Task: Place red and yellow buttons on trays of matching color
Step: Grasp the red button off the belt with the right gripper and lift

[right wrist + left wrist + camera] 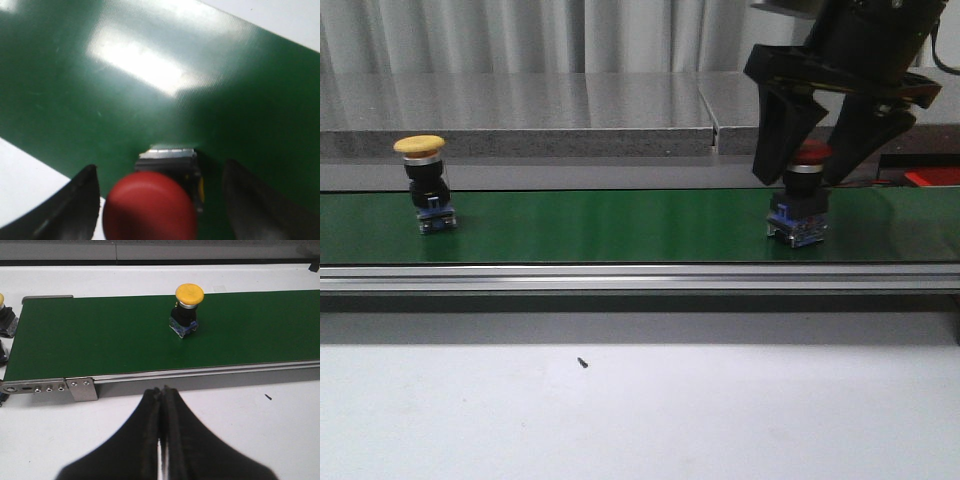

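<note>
A red button [801, 196] stands upright on the green belt [620, 225] at the right. My right gripper [803, 170] hangs over it, open, with one finger on each side of the red cap [150, 207] and a gap to both. A yellow button [426, 183] stands upright on the belt at the left; it also shows as the yellow button [185, 309] in the left wrist view. My left gripper [162, 390] is shut and empty, over the white table in front of the belt. A red tray [932, 178] shows partly at the far right edge. No yellow tray is in view.
The belt's aluminium rail [640, 277] runs along its front. A grey ledge [520, 125] lies behind the belt. More buttons [5, 322] sit off the belt's end. A small dark speck [582, 363] lies on the white table.
</note>
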